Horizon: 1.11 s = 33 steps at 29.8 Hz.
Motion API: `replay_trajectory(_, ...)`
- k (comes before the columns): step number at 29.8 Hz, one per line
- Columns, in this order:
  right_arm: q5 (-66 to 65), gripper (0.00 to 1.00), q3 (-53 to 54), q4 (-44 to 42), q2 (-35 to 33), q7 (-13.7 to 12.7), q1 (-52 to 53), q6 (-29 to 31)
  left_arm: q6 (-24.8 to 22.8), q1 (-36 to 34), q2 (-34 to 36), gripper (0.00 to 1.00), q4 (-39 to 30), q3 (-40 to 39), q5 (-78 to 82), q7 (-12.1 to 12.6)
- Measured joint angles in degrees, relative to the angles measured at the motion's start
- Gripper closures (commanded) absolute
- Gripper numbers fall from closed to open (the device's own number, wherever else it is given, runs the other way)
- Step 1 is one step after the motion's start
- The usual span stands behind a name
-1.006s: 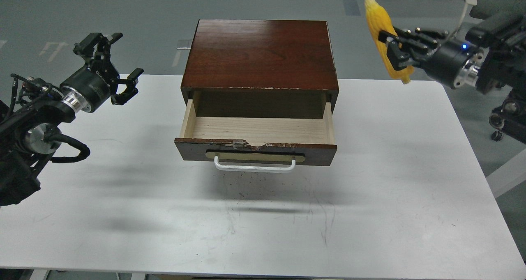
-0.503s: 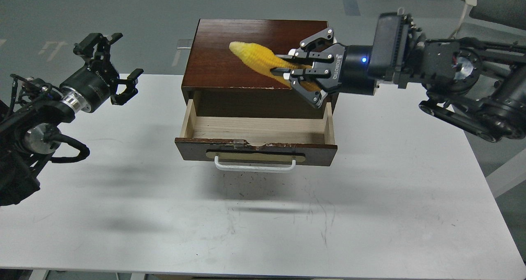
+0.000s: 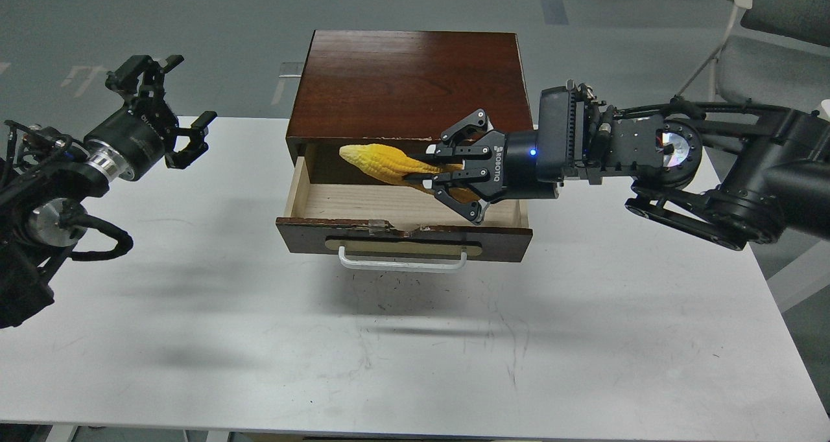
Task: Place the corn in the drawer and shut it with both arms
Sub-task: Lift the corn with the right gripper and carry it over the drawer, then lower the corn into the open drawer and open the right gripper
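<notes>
One corn cob [image 3: 388,163] is seen at centre frame. One open drawer [image 3: 403,240] is set in one wooden cabinet [image 3: 411,85]. Two black grippers are counted, the left gripper [image 3: 170,108] at upper left, the right gripper [image 3: 444,167] at centre. One white table [image 3: 583,338] is shown.

The open drawer [image 3: 402,205] at frame centre has bare floor along its left and front, while the corn [image 3: 386,163] and right gripper [image 3: 433,170] fill the space above its right half. The cabinet [image 3: 410,89] overhang blocks its back. The table [image 3: 415,351] across the lower frame lies open, and the left gripper [image 3: 170,115] hangs at upper left, well apart.
</notes>
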Motion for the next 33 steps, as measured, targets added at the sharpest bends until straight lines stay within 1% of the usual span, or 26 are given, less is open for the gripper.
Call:
replay_trajectory(2,0.0,0.34,0.0,-0.3,0.7,0.0,-0.4,-0.5,0.0,0.0,0.0,0.02,0.0,0.0,0.0,0.0)
replay_trajectory(3,0.0,0.3,0.0,-0.4,0.9,0.0,-0.6,-0.8,0.0,0.0,0.0,0.02,0.0,0.0,0.0,0.0)
replay_trajectory(4,0.0,0.23,0.0,-0.4,1.2,0.0,-0.7,-1.0,0.0,0.1,0.0,0.02,0.0,0.0,0.0,0.0)
replay_trajectory(9,0.0,0.12,0.0,-0.5,2.3,0.0,-1.1,-1.3,0.0,0.2,0.2,0.02,0.0,0.0,0.0,0.0)
replay_trajectory(10,0.1,0.08,0.0,-0.5,2.4,0.0,-1.1,-1.3,0.0,0.2,0.4,0.02,0.0,0.0,0.0,0.0)
replay_trajectory(15,0.1,0.05,0.1,-0.2,2.4,0.0,-0.9,-1.4,0.0,0.2,0.9,0.02,0.0,0.0,0.0,0.0)
replay_trajectory(29,0.9,0.05,0.5,0.5,2.5,0.0,-1.3,-1.5,0.0,0.8,0.8,0.02,0.0,0.0,0.0,0.0)
replay_trajectory(33,4.5,0.04,1.6,0.6,2.5,0.0,-1.4,-1.6,0.0,0.9,0.9,0.02,0.0,-0.1,-0.1,0.0)
